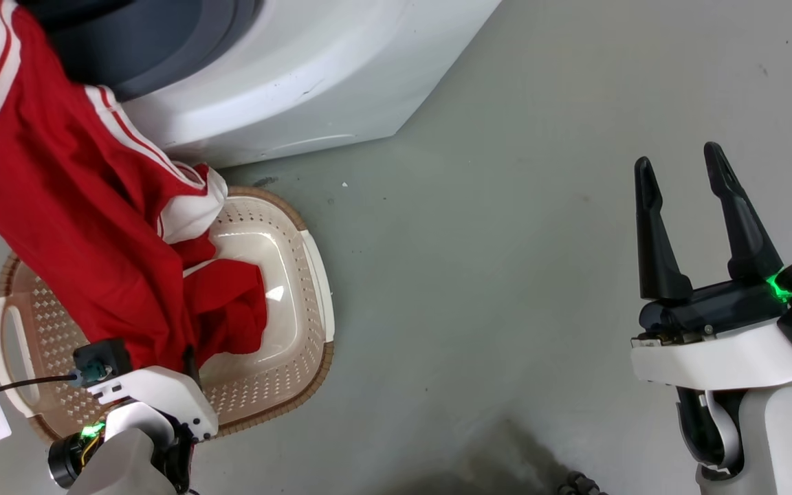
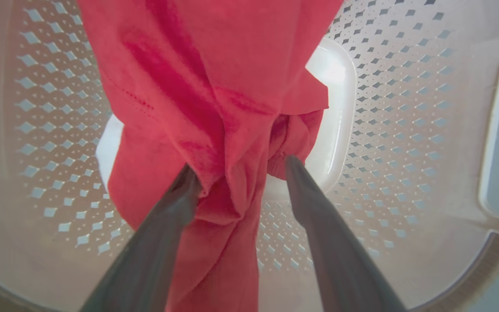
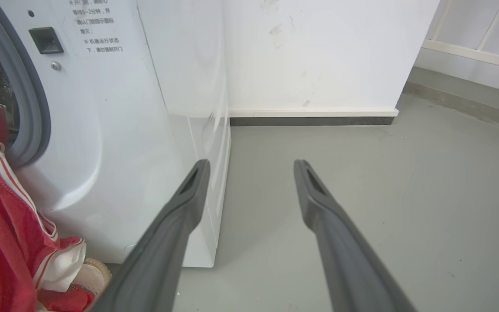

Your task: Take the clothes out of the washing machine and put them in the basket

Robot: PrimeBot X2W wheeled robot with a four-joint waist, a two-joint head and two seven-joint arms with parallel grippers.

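Observation:
A red garment (image 1: 73, 206) with white stripe trim hangs from the porthole (image 3: 33, 108) of the white washing machine (image 1: 300, 75) down into the cream perforated basket (image 1: 317, 275) on the floor in front of it. Its lower end is bunched on the basket's bottom. My left gripper (image 2: 238, 167) points down into the basket (image 2: 405, 108), open, with a fold of the red garment (image 2: 197, 86) lying between its spread fingers. My right gripper (image 1: 678, 158) hangs open and empty over bare floor, well to the right of the basket.
Grey floor (image 1: 506, 240) spreads to the right of the machine and basket. In the right wrist view a white wall (image 3: 319, 56) with a dark skirting stands behind the washing machine (image 3: 102, 130). The left arm's wrist (image 1: 148, 399) hovers over the basket's near rim.

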